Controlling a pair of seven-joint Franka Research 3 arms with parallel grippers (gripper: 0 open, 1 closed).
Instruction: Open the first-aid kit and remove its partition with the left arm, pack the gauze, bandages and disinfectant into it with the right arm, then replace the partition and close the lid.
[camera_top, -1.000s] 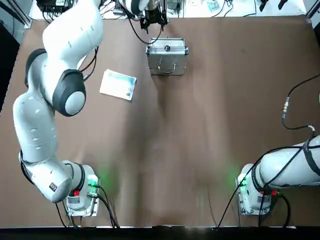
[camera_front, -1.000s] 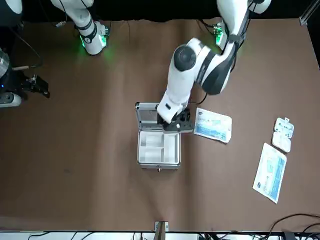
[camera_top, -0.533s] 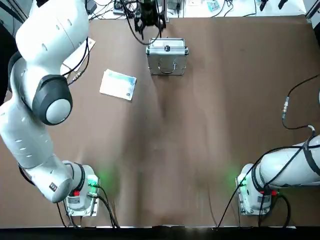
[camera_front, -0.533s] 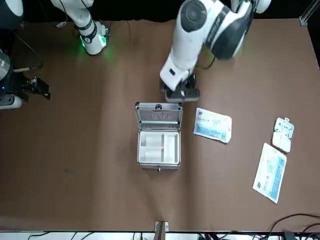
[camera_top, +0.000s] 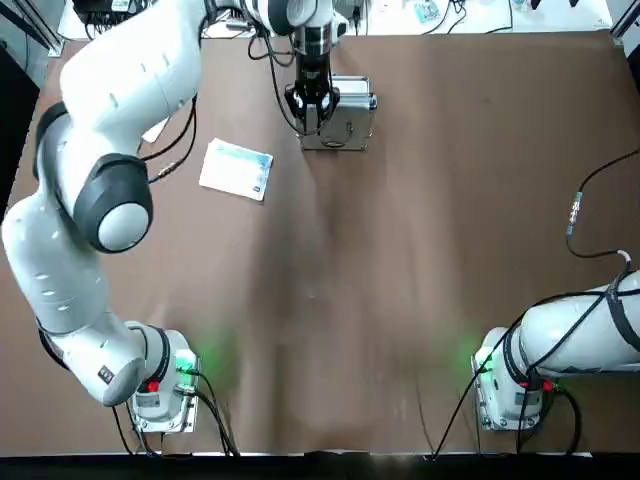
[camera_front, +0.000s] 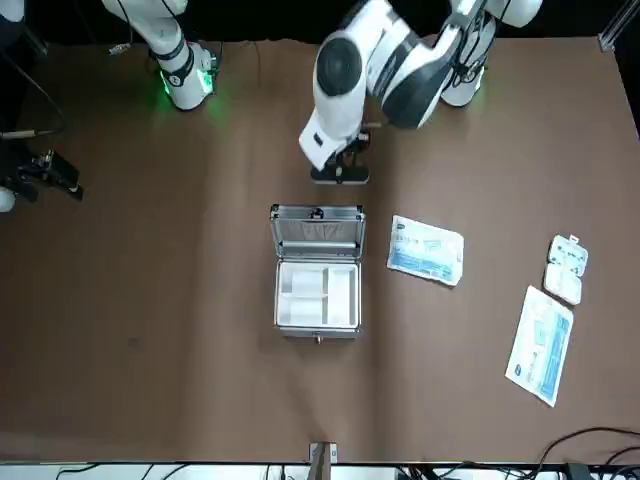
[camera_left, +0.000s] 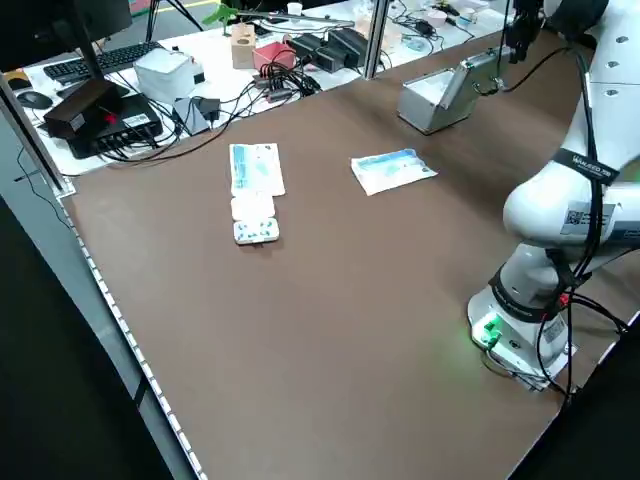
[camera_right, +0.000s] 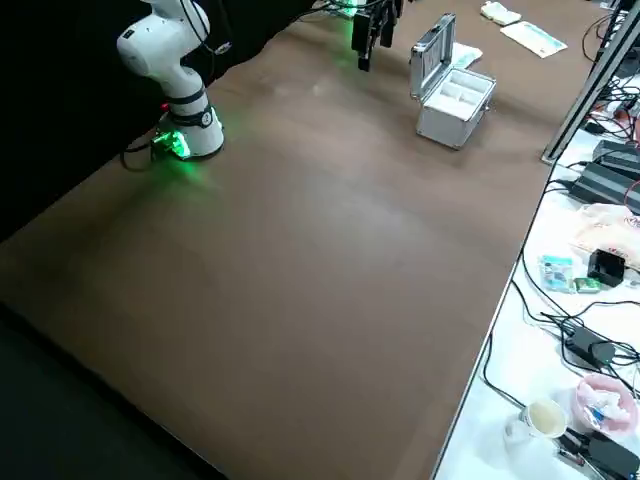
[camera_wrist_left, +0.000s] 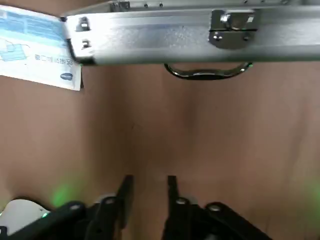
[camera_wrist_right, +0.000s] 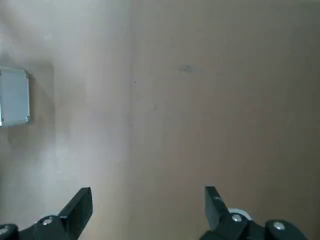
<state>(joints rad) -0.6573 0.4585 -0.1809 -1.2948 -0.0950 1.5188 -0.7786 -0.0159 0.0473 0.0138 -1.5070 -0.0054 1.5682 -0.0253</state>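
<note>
Brown matte table (camera_top: 400, 250), bare over most of its spread. Beyond the far edge, a pale bench (camera_left: 215, 60) crowded with a keyboard (camera_left: 95, 62), a white box (camera_left: 168, 72) and tangled cables; along the right side, more bench with cables and a cup (camera_right: 540, 418).

Far to the left, well apart from all else: a long packet (camera_front: 540, 345) lying flat, with a small white pack (camera_front: 566, 268) just beside one end. Nearer the middle, a flat blue-white packet (camera_top: 237, 168), close to the kit but not touching.

Next, toward the far edge, the kit (camera_front: 318, 300): small, silver, smooth on its sides, metal at its edges, a latch on the wall facing away from the robot. Standing open, with the lid (camera_front: 316, 232) upright at the robot's side and the wire handle (camera_wrist_left: 207, 72) hanging on the lid's outer face. Inside, the partition (camera_front: 318, 295): pale, flat, split into compartments, seated in the kit and filling its width.

Just on the robot's side of the lid, raised off the table, the left gripper (camera_front: 340, 172), touching nothing. Fingers (camera_wrist_left: 125, 190) parted by only a narrow gap, with nothing between them.

Off to the right, away from the kit, the right gripper (camera_wrist_right: 147, 200) over bare table, fingers (camera_wrist_right: 80, 205) spread wide and empty.
</note>
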